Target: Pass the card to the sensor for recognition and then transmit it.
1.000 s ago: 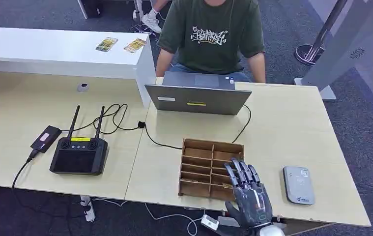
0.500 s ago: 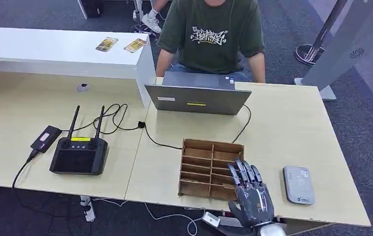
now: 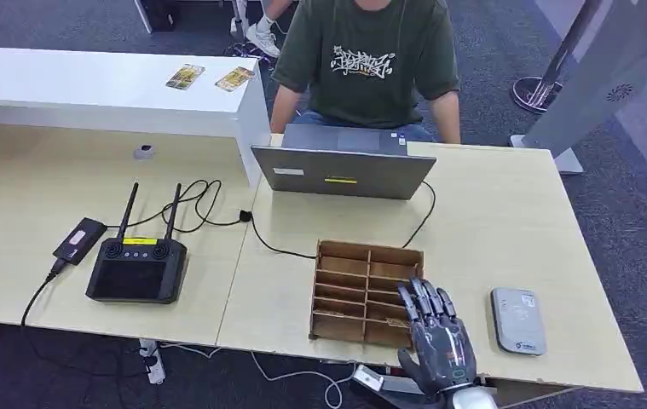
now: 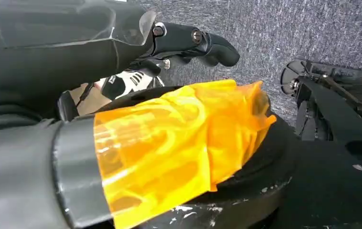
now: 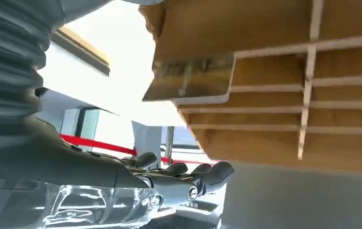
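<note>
Right hand (image 3: 439, 339): we see it at the near edge of the table (image 3: 507, 213), fingers stretched forward and slightly apart over the near right corner of the wooden slotted box (image 3: 365, 292), nothing held
Card (image 5: 193, 78): in our right wrist view it juts out of one slot of the box, apart from the dark fingers (image 5: 202, 174)
Sensor (image 3: 517, 320): grey reader lying flat near the table's near right corner, just beside the hand, not touching it
Left hand: open, its fingers stretched out, nothing held
Controller (image 3: 138, 266): black, two antennas, toward the near left of the table
Laptop (image 3: 342, 170): at the far edge, lid toward us
Person (image 3: 364, 60): seated beyond the far edge in a green shirt
</note>
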Robot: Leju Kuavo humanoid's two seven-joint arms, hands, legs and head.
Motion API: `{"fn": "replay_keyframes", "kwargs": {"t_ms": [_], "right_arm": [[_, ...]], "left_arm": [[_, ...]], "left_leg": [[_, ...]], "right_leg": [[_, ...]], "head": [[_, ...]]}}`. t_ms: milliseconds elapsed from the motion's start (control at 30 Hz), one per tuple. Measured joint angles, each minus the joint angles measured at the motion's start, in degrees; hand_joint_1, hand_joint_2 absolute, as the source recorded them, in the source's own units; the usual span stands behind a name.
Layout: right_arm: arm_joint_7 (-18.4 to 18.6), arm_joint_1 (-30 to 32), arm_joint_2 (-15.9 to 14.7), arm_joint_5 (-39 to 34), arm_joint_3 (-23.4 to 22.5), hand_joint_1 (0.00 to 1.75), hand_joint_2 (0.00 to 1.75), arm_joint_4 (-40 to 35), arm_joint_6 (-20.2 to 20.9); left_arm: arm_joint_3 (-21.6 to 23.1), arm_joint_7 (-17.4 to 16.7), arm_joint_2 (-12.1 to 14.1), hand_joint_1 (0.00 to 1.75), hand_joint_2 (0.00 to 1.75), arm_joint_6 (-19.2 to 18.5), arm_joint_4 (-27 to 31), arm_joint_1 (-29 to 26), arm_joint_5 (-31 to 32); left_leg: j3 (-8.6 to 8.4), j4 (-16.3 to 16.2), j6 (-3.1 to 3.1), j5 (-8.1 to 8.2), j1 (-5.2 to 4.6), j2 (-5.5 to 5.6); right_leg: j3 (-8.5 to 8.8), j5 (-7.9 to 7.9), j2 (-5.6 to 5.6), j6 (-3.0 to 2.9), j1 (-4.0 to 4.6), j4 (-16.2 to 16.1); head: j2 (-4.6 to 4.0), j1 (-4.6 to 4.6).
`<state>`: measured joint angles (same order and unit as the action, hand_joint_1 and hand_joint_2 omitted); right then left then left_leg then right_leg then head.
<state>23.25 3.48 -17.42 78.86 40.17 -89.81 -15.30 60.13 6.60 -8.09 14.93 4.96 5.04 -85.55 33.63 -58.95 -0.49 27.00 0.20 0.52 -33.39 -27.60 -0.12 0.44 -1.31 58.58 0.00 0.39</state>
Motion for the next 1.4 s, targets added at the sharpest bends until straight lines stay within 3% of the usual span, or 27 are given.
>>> {"fn": "replay_keyframes", "kwargs": {"t_ms": [533,567,600,633,667,1400], "right_arm": [[-0.3,-0.1,0.0,-0.8,0.0,0.0,1.75,0.9,-0.2],[-0.3,-0.1,0.0,-0.8,0.0,0.1,1.75,0.9,-0.2],[-0.3,-0.1,0.0,-0.8,0.0,1.34,1.75,0.9,-0.4],[-0.4,-0.1,0.1,-0.9,0.0,1.69,1.75,0.9,-0.6],[-0.5,-0.1,0.1,-0.9,0.0,1.75,1.75,0.9,-0.8],[-1.9,-0.3,1.0,-1.0,-0.1,1.75,1.75,0.9,-3.3]], "left_arm": [[0.0,0.0,0.0,0.0,0.0,0.0,0.0,0.0,0.0],[0.0,0.0,0.0,0.0,0.0,0.0,0.0,0.0,0.0],[0.0,0.0,0.0,0.0,0.0,0.0,0.0,0.0,0.0],[0.0,0.0,0.0,0.0,0.0,0.0,0.0,0.0,0.0],[0.0,0.0,0.0,0.0,0.0,0.0,0.0,0.0,0.0],[0.0,0.1,0.0,0.0,0.0,0.0,0.0,0.0,0.0]], "left_leg": [[0.0,0.0,0.0,0.0,0.0,0.0],[0.0,0.0,0.0,0.0,0.0,0.0],[0.0,0.0,0.0,0.0,0.0,0.0],[0.0,0.0,0.0,0.0,0.0,0.0],[0.0,0.0,0.0,0.0,0.0,0.0],[0.0,0.0,0.0,0.0,0.0,0.0]], "right_leg": [[0.0,0.0,0.0,0.0,0.0,0.0],[0.0,0.0,0.0,0.0,0.0,0.0],[0.0,0.0,0.0,0.0,0.0,0.0],[0.0,0.0,0.0,0.0,0.0,0.0],[0.0,0.0,0.0,0.0,0.0,0.0],[0.0,0.0,-0.01,0.0,0.0,0.0]], "head": [[0.0,0.0],[0.0,0.0],[0.0,0.0],[0.0,0.0],[0.0,0.0],[0.0,0.0]]}}
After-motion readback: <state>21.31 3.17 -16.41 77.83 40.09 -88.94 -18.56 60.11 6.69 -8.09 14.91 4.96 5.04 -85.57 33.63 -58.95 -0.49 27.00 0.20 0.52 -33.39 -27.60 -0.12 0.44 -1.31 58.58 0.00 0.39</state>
